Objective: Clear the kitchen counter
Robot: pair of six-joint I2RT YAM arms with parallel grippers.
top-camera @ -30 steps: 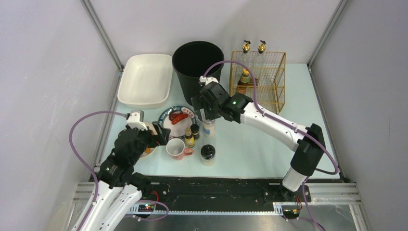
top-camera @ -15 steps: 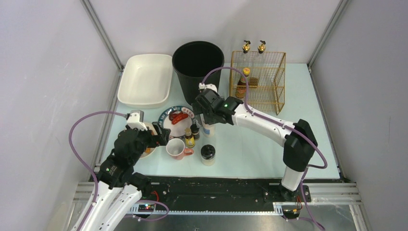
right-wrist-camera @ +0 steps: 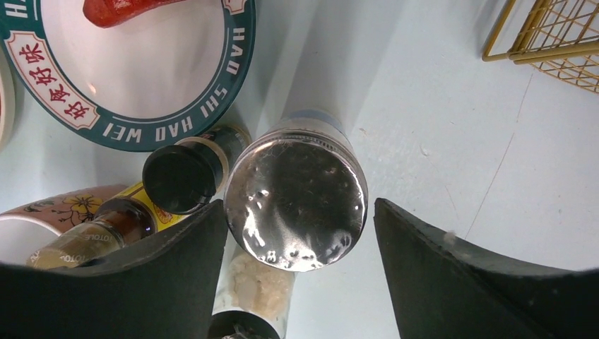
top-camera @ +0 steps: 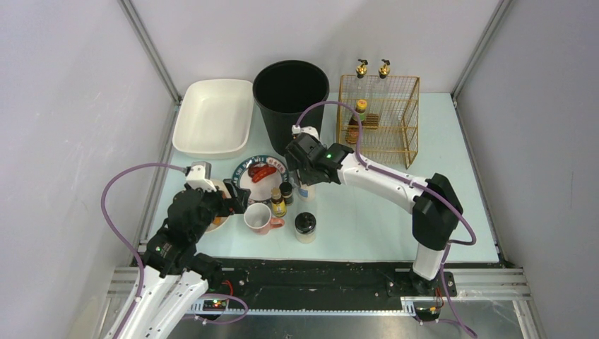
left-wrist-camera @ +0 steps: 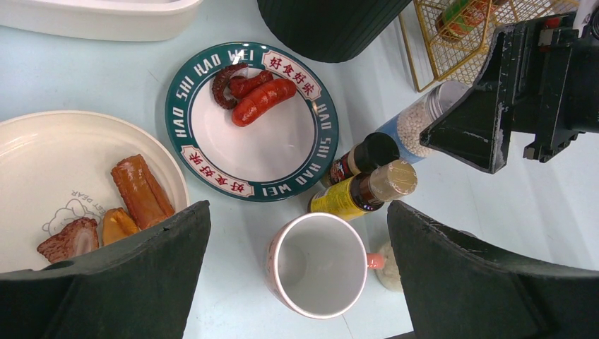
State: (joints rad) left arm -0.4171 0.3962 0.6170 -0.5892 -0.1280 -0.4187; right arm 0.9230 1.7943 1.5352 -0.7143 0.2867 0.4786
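A white tray (top-camera: 212,116) sits at the back left corner of the kitchen counter (top-camera: 367,212), the pale green top that carries everything here. Nearer the front, the left gripper (left-wrist-camera: 297,219) hangs with its jaws wide apart and nothing between them. It is above a cream plate (left-wrist-camera: 42,162) of browned food pieces (left-wrist-camera: 141,191) and a pink-handled mug (left-wrist-camera: 318,265). Behind the mug lies a green-rimmed plate (left-wrist-camera: 282,141) with sausages (left-wrist-camera: 263,99). Just right of it stand a yellow-labelled bottle (left-wrist-camera: 360,194) and a dark-capped bottle (left-wrist-camera: 364,155), close together. A black-lidded jar (top-camera: 305,226) stands near the front.

The right gripper (right-wrist-camera: 300,210) is down over a silver-lidded jar (right-wrist-camera: 297,201). Its jaws stand apart on either side of the lid, one finger close against it and a clear gap at the other. A black bucket (top-camera: 289,88) stands at the back. Right of it is a gold wire basket (top-camera: 395,134) with a bottle (top-camera: 359,116) inside.
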